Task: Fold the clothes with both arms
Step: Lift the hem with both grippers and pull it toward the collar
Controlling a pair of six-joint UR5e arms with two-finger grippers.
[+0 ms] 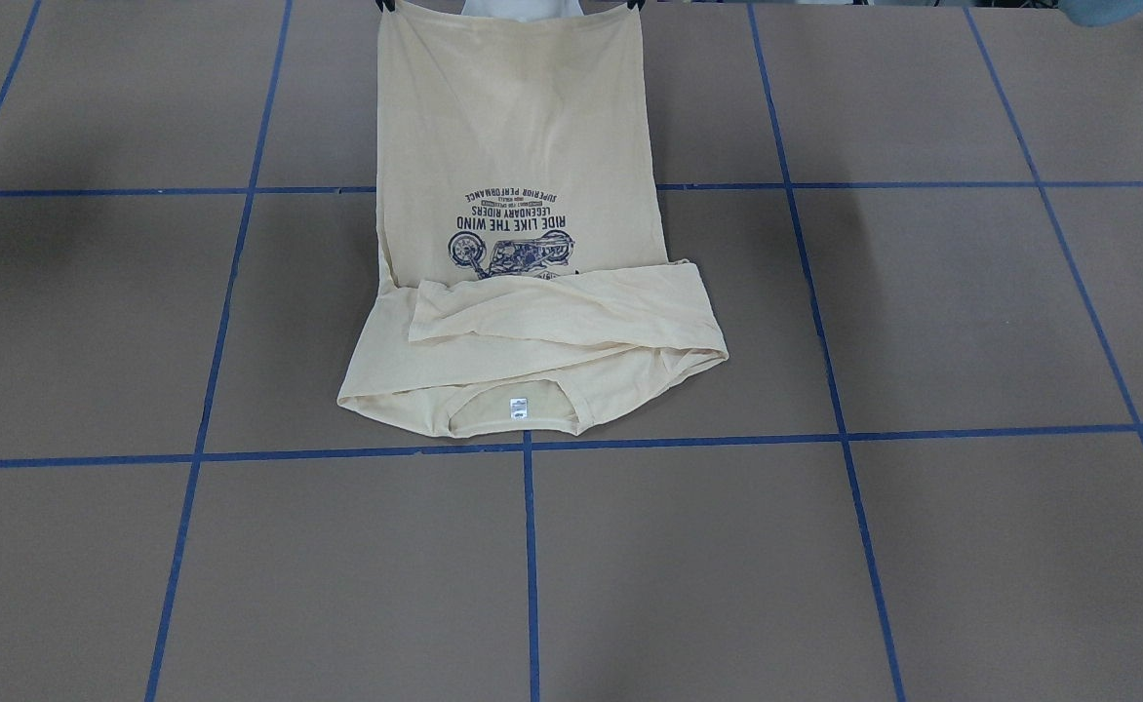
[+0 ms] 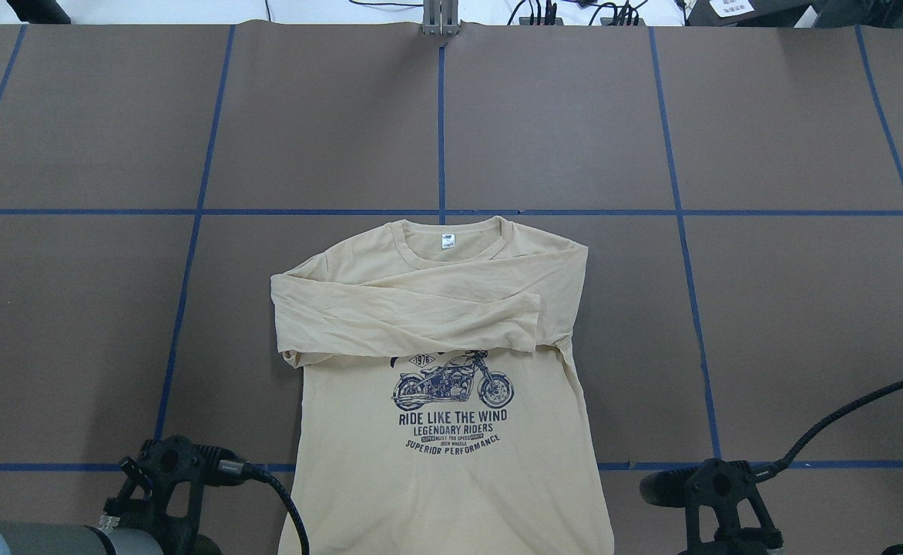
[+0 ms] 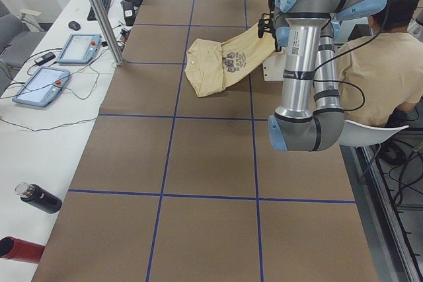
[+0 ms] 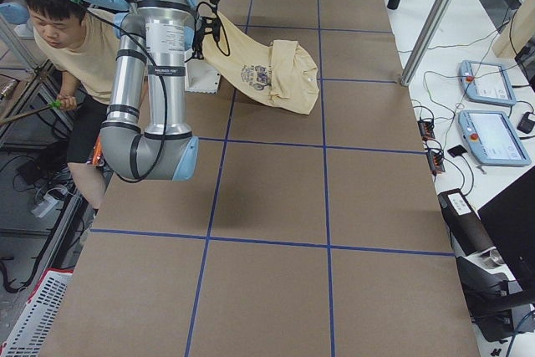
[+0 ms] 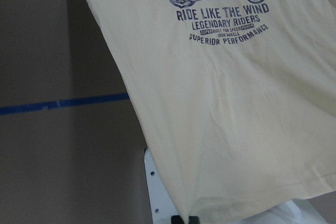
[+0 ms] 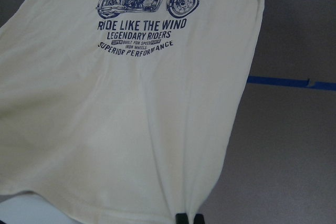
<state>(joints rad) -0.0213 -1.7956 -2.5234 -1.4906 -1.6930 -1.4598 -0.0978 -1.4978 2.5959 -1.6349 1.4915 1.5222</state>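
The pale cream-yellow shirt (image 1: 513,127) lies print up, its collar and white neck tag (image 2: 447,240) on the far side from the robot. Both sleeves (image 2: 413,312) are folded across the chest above the navy motorcycle print (image 2: 451,385). The hem end is lifted off the table and slopes up toward the robot. My left gripper (image 5: 192,219) is shut on one hem corner, which shows at the top of the front-facing view (image 1: 635,5). My right gripper (image 6: 188,217) is shut on the other hem corner (image 1: 388,5). The arms (image 2: 166,493) stand at the near edge.
The brown table has a blue tape grid (image 2: 441,139). The white base pedestal (image 5: 157,187) is under the lifted hem. A seated person (image 3: 390,64) is behind the robot. Pendants (image 3: 39,87), a metal post (image 3: 99,11) and a bottle (image 3: 39,197) line the far side.
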